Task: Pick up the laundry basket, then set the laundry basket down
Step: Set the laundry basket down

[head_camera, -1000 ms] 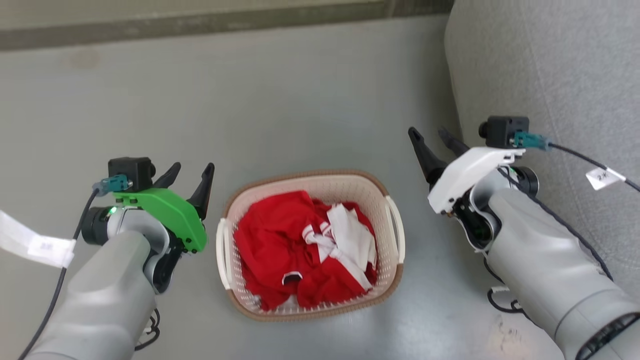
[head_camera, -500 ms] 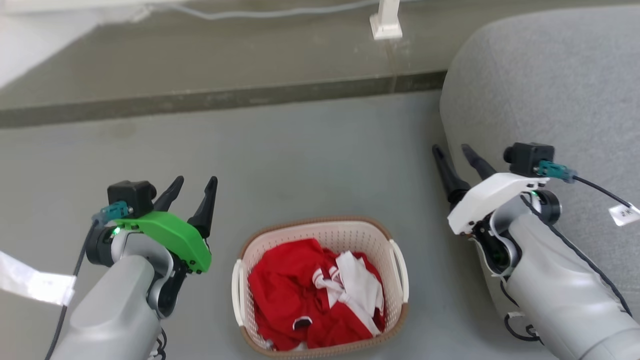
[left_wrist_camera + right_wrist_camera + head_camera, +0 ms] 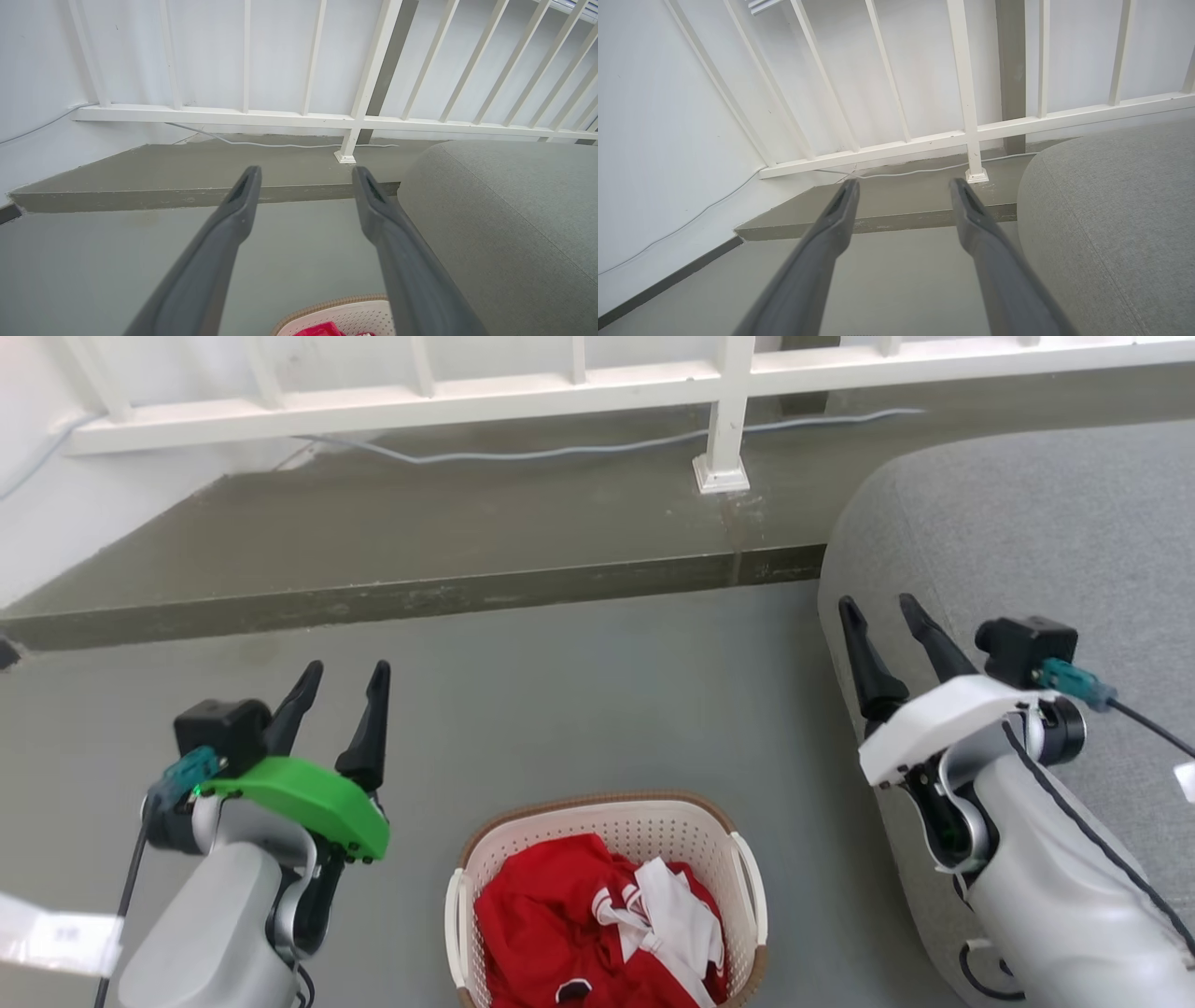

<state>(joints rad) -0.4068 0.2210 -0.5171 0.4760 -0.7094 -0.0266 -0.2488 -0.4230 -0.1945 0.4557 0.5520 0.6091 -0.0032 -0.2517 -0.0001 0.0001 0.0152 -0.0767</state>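
Observation:
The laundry basket (image 3: pixel 616 817), cream-white with a brown rim, stands on the grey floor at the bottom middle of the head view, holding red and white clothes (image 3: pixel 597 933). Its far rim (image 3: pixel 334 305) peeks in at the bottom of the left wrist view. My left gripper (image 3: pixel 344 667) hangs open to the basket's left, apart from it, with nothing between its fingers. On the other side my right gripper (image 3: pixel 879 604) is open too, raised in front of the grey sofa and clear of the basket. Both point away from the basket toward the railing.
A grey sofa (image 3: pixel 1036 551) fills the right side, close to my right arm. A raised concrete step (image 3: pixel 420 588) runs across ahead, with a white railing (image 3: pixel 719 420) and a thin cable (image 3: pixel 560 453) on it. A white wall (image 3: pixel 658 140) stands at the left.
The head camera has tilted up, so the basket slid to the picture's bottom and the step and railing came into view. Both grippers stay open beside the basket.

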